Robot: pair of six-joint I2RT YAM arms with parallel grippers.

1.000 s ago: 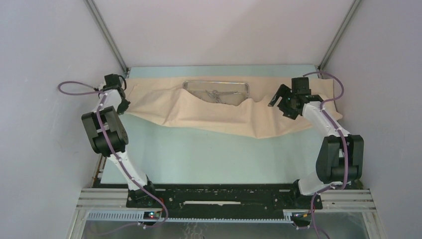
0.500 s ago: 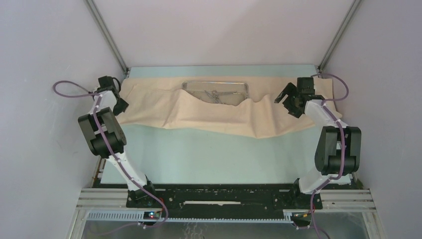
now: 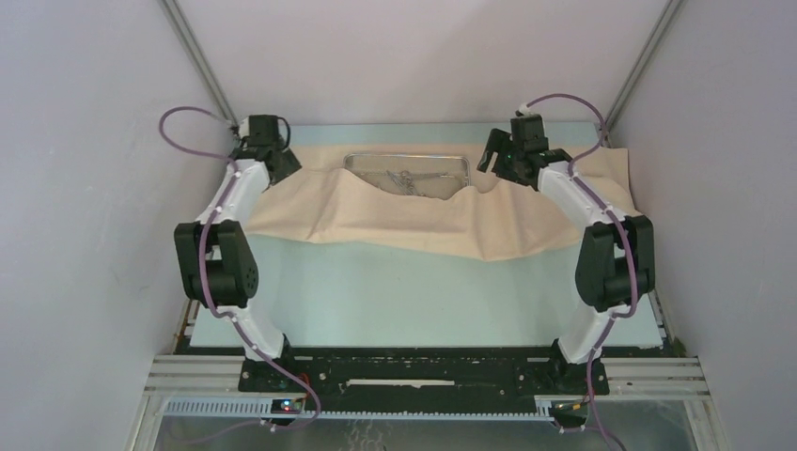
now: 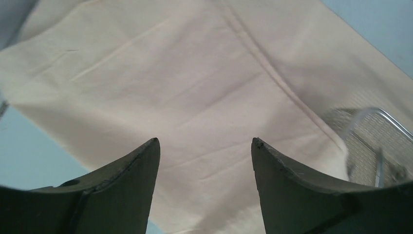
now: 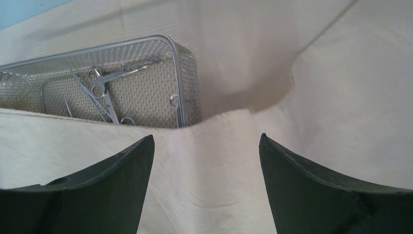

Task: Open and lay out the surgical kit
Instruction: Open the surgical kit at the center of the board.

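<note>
Tray [image 5: 178, 68] holds forceps [image 5: 101, 93] (cloth [image 3: 423, 222] half-draped); left gripper [image 4: 204, 141], right gripper [image 5: 207, 136] gape empty.

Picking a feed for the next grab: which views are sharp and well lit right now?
Top external: even light, sharp, but the forceps in the tray are too small to separate. Left wrist: cloth soft, tray corner blurred. Right wrist: mesh and forceps crisp; shadowed fold beside the tray.
</note>
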